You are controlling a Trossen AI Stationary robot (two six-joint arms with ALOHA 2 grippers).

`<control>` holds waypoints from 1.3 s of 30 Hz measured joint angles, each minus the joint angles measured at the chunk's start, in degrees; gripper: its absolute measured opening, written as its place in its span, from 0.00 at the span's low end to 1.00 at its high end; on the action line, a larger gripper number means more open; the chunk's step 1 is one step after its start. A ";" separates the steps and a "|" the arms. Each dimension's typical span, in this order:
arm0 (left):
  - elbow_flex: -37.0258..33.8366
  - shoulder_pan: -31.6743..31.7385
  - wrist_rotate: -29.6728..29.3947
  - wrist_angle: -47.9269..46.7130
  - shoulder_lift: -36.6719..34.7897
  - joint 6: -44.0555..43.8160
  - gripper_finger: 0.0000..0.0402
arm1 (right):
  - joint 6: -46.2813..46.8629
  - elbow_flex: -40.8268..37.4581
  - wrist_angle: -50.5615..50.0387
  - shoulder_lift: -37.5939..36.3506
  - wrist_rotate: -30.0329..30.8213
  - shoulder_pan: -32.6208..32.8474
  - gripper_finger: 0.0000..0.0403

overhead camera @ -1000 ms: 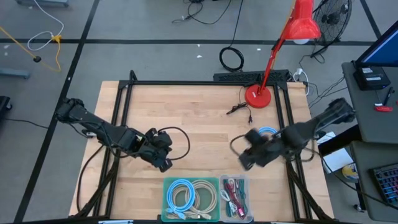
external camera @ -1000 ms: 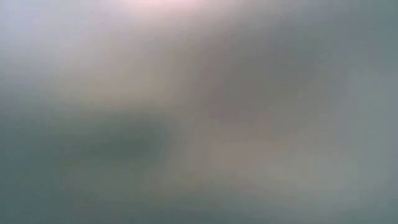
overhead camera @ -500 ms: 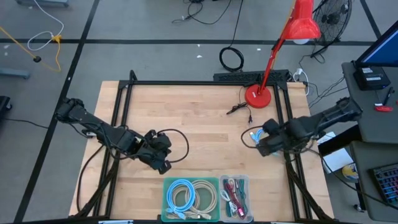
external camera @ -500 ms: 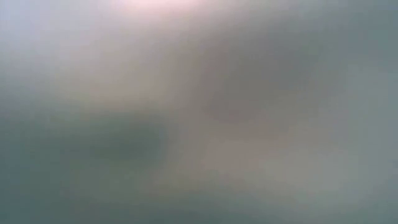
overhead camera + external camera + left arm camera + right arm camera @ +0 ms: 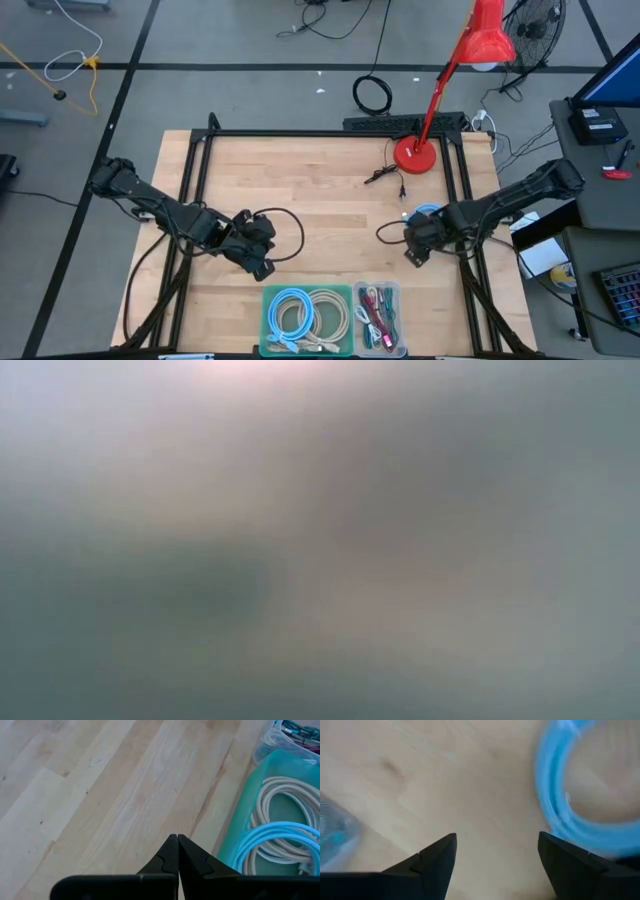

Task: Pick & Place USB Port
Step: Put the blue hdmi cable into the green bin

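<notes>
A coiled light-blue cable [image 5: 428, 211] lies flat on the wooden table at the right; no plug or USB port shows on it. My right gripper [image 5: 411, 252] stands open just on the near side of the coil, low over the wood. In the right wrist view the coil [image 5: 555, 805] lies beyond the far finger, and only bare wood shows between the fingers of my right gripper [image 5: 497, 836]. My left gripper [image 5: 262, 265] is shut at the table's near left, close to the teal bin, and my left gripper [image 5: 177, 837] holds nothing.
At the near edge stand a teal bin [image 5: 266, 320] with coiled blue and white cables and a clear bin [image 5: 398, 300] with red and green ones. A red lamp's base [image 5: 413, 153] and a small black cable [image 5: 385, 175] are at the far right. Black frame rails border the table.
My right gripper has swung toward the table's right edge and come down lower, ending beside the blue coil on its near side. The coil has stayed where it was. My left arm has kept still.
</notes>
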 joint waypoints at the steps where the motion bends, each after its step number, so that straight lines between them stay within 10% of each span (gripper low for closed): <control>1: 0.00 0.00 0.07 -0.02 0.00 -0.03 0.00 | -1.67 -0.01 1.56 -0.01 1.05 0.00 0.67; 16: 0.00 1.09 1.12 0.00 0.00 -3.71 0.00 | -23.45 -1.23 -0.97 0.04 10.89 -0.39 0.55; 31: 0.00 3.91 1.06 0.53 -0.02 -11.21 0.00 | -26.60 -14.26 7.71 -0.19 7.81 -3.18 0.55; 39: 0.00 4.71 0.97 0.53 -0.02 -12.11 0.00 | -21.35 -14.56 9.15 -0.04 4.98 -3.37 0.29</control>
